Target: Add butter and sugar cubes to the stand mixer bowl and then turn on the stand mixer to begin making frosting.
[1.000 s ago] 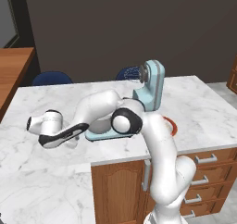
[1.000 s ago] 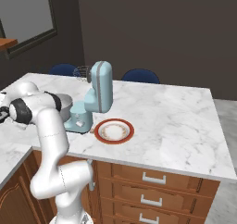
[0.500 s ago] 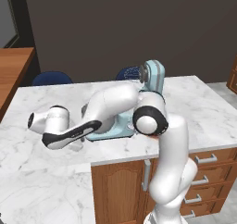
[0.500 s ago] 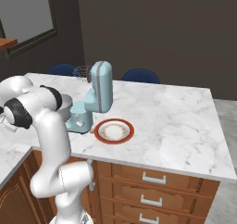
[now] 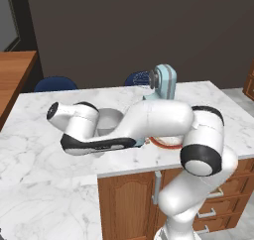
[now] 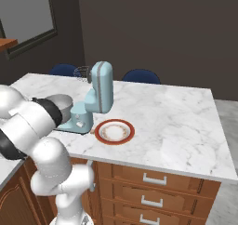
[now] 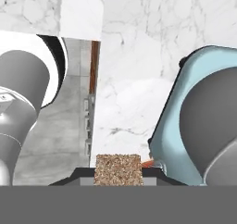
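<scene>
Spreading across the scene was the marble worktop (image 6: 176, 117), on which the light blue stand mixer (image 6: 95, 98) stood with the grey stand mixer bowl (image 5: 110, 121) on its base, a red-rimmed plate (image 6: 115, 131) just beside. The jaws pinched a tan sugar cube (image 7: 117, 169) near the bowl.

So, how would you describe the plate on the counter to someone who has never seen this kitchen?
Find the marble counter and, on it, the light blue stand mixer. Right beside the mixer's base, toward the counter's front edge, lies a round flat plate. It is white with a red-orange rim, unlike the grey metal bowl sitting on the mixer's base.
</scene>
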You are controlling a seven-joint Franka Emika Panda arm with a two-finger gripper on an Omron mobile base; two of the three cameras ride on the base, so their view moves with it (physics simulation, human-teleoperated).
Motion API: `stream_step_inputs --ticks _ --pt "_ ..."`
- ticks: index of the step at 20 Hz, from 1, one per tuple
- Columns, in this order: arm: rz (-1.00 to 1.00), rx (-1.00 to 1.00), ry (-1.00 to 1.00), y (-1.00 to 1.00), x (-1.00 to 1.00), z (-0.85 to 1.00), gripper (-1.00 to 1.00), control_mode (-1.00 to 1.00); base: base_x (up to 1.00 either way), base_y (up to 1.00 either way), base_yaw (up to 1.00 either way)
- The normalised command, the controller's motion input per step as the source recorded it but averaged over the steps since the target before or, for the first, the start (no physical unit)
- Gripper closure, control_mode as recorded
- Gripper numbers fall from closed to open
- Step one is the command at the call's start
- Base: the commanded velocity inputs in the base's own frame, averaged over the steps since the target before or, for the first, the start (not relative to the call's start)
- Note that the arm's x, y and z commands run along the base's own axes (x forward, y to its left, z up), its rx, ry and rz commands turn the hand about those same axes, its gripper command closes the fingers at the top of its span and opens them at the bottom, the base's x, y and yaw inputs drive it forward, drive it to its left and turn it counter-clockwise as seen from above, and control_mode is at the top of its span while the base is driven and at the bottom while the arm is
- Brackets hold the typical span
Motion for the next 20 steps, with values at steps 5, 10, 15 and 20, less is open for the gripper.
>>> stream_step_inputs --ticks 5,10,15,20 --pt "0.0 0.21 0.0 -0.55 0.0 0.84 1.0 -1.0 0.0 0.0 0.0" --pt "0.0 0.14 0.0 -0.24 0.37 0.34 1.0 -1.0 0.0 0.0 0.0" --pt "0.0 0.1 0.01 -0.01 0.66 0.07 1.0 -1.0 0.0 0.0 0.0" --pt "0.0 0.04 0.07 0.09 0.64 0.0 1.0 -1.0 0.0 0.0 0.0"
